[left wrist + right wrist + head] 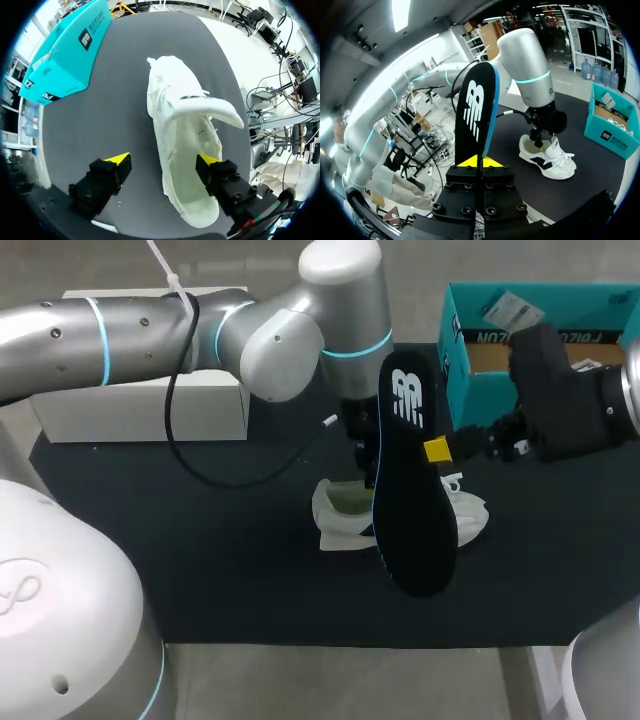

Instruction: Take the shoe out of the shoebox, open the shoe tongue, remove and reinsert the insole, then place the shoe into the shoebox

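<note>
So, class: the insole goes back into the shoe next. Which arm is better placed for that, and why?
Right. The right end effector is shut on the insole, held above the shoe; the left end effector is open and holds nothing.

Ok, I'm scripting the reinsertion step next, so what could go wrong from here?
The right gripper pinches the insole at one small spot, so it may slip or twist when pushed into the shoe. The left gripper is open over the shoe, not clamping it, so the shoe may slide on the table. The tongue could also fold over the opening.
</note>
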Tool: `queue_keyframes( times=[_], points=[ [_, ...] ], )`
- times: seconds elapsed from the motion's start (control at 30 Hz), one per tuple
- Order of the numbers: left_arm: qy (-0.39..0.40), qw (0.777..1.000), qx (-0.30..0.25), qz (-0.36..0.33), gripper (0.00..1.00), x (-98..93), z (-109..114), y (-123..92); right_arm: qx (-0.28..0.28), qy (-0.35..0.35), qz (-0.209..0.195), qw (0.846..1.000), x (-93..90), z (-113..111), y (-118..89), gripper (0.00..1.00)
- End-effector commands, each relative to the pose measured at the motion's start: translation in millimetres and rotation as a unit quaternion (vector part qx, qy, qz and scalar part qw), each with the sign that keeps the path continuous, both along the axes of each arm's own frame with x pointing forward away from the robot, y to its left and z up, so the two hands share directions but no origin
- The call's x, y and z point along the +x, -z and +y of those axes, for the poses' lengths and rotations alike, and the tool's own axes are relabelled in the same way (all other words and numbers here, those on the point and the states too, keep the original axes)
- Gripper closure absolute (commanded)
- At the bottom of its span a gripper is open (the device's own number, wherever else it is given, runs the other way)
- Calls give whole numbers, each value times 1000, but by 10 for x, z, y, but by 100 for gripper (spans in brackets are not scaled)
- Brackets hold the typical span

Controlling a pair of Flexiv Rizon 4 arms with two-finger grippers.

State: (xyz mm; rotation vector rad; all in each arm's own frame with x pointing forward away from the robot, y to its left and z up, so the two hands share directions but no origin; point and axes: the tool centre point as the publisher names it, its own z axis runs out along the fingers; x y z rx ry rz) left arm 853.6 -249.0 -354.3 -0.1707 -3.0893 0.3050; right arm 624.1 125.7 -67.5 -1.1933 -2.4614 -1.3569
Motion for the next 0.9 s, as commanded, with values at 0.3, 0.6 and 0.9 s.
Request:
queue_keyframes(
  times=[0.3, 0.6, 0.9],
  points=[
    [12, 1000, -13, 6, 38, 46, -183, 207, -1, -1, 2, 1000, 40, 37, 8, 100],
    [31, 999, -25, 19, 100, -7, -206, 262, -1, -1, 2, 1000, 40, 37, 8, 100],
    [25, 999, -31, 20, 100, -51, -182, 249, -1, -1, 2, 1000, 40, 37, 8, 100]
  ],
)
